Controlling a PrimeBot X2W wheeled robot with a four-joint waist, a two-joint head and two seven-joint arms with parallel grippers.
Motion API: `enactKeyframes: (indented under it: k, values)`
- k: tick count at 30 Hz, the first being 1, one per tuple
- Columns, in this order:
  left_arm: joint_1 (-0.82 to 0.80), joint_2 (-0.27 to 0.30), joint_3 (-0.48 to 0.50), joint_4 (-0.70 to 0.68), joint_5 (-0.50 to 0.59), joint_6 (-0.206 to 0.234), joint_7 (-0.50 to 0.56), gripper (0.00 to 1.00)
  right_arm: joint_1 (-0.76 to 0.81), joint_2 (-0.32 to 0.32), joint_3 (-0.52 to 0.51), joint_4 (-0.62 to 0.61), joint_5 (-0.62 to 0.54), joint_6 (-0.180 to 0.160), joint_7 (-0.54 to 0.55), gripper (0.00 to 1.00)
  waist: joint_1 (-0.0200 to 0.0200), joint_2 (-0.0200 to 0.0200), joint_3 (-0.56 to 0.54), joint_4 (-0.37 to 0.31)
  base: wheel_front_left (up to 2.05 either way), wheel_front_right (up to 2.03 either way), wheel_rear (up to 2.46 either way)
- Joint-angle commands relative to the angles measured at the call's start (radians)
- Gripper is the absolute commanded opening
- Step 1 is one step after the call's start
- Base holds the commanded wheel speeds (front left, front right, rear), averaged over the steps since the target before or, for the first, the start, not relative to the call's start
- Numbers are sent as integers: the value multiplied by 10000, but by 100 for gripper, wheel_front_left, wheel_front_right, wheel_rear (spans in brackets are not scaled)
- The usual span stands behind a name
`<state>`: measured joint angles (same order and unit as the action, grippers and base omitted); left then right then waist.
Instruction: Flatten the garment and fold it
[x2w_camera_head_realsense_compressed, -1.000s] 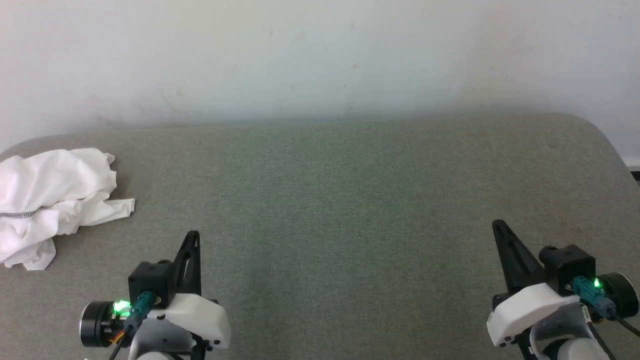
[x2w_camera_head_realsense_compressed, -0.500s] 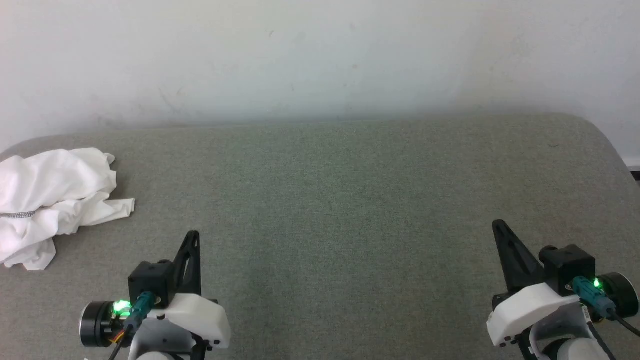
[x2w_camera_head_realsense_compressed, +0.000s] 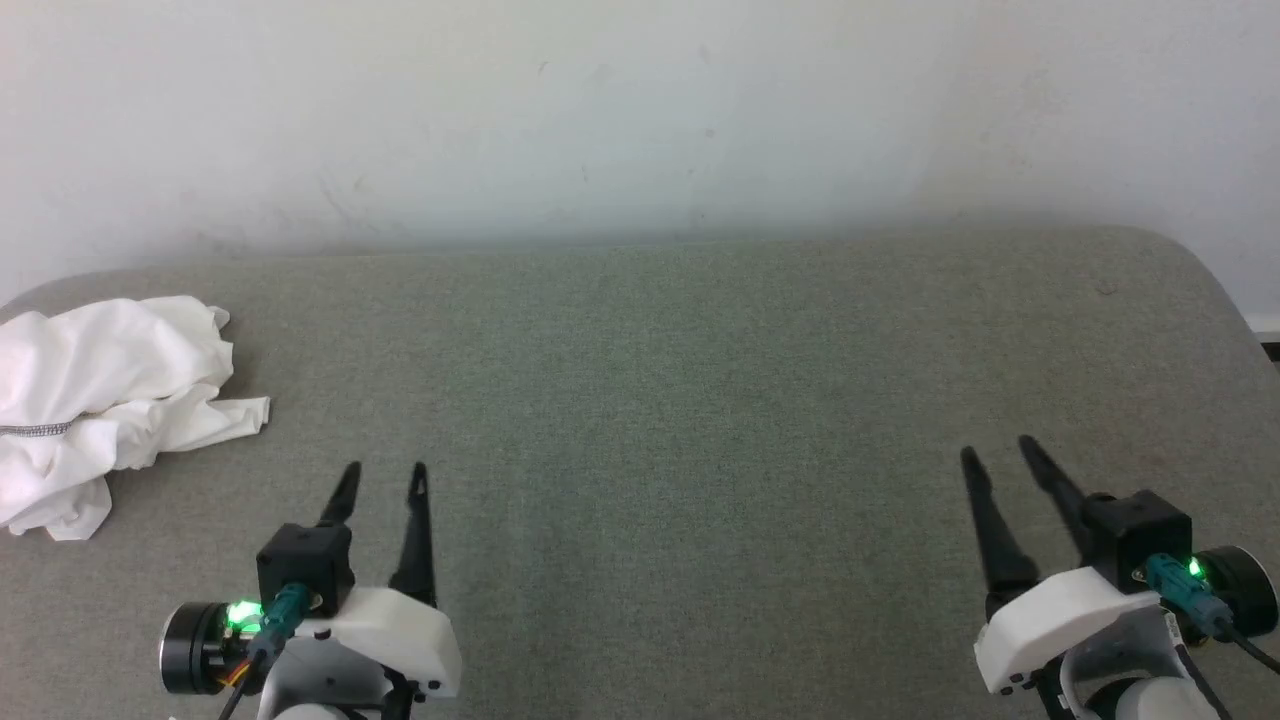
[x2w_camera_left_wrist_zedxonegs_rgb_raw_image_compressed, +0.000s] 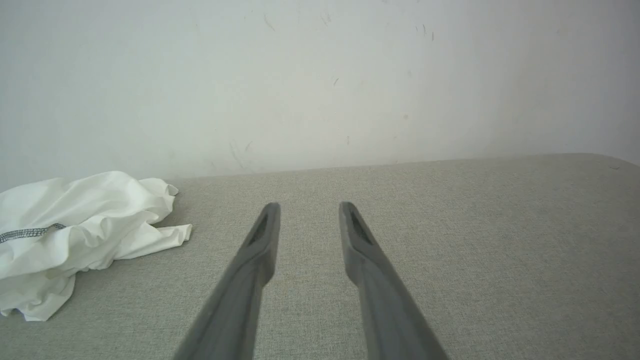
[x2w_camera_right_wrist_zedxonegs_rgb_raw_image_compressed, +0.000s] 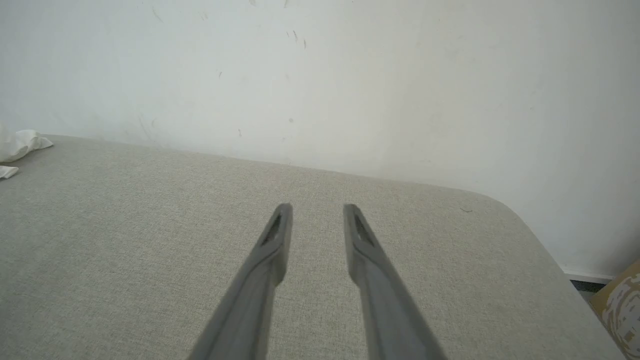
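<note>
The garment (x2w_camera_head_realsense_compressed: 105, 395) is a crumpled white heap with a dark grey stitched seam, lying at the far left of the grey-green cushioned surface (x2w_camera_head_realsense_compressed: 680, 400). The left wrist view has the garment (x2w_camera_left_wrist_zedxonegs_rgb_raw_image_compressed: 80, 235) at its left, and a corner of the garment (x2w_camera_right_wrist_zedxonegs_rgb_raw_image_compressed: 17, 145) sits at the left edge of the right wrist view. My left gripper (x2w_camera_head_realsense_compressed: 384, 474) stands open at the lower left, empty, to the right of the garment and apart from it. At the lower right my right gripper (x2w_camera_head_realsense_compressed: 1000, 450) is open and empty. Both also appear as left gripper (x2w_camera_left_wrist_zedxonegs_rgb_raw_image_compressed: 309, 206) and right gripper (x2w_camera_right_wrist_zedxonegs_rgb_raw_image_compressed: 317, 207).
A pale wall (x2w_camera_head_realsense_compressed: 640, 110) rises right behind the surface. The surface's rounded right corner (x2w_camera_head_realsense_compressed: 1200, 270) drops off to the floor, where a brown box (x2w_camera_right_wrist_zedxonegs_rgb_raw_image_compressed: 620, 300) stands.
Both grippers have opened: their fingers were together in the earlier frames and now stand apart. The arms and the garment have not moved.
</note>
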<state>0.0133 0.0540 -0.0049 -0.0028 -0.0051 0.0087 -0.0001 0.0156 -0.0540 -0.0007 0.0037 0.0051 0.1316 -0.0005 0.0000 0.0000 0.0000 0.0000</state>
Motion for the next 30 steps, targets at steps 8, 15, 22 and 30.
enactKeyframes:
  k: [8,15,22,30]
  values:
    - [124,-3,-25,-32,-55,-18,-194,100,84,3,-221,26,186,-1,-192,100,0,0,0,10,0,0,0]
    - [223,-5,-36,-63,-101,-26,-341,100,143,5,-392,54,290,-1,-338,100,0,0,0,19,0,0,0]
    - [307,-7,-36,-94,-145,-16,-487,100,200,7,-566,58,390,-2,-485,100,0,0,15,51,0,0,0]
    - [389,-9,-5,-148,-229,70,-654,100,259,9,-714,62,487,-2,-652,100,0,0,33,171,0,0,0]
